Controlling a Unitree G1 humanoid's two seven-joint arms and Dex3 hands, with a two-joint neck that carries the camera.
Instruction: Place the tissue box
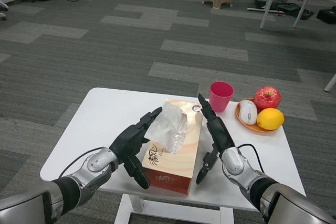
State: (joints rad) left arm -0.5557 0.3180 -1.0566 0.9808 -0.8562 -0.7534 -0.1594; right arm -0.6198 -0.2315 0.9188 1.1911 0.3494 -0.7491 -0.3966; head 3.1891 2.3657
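Grey carpet surrounds a white table (100,114). At its centre lies a tissue box (176,153) (tissue poking up), between the left hand (131,142) and right hand (212,137), fingers extended.
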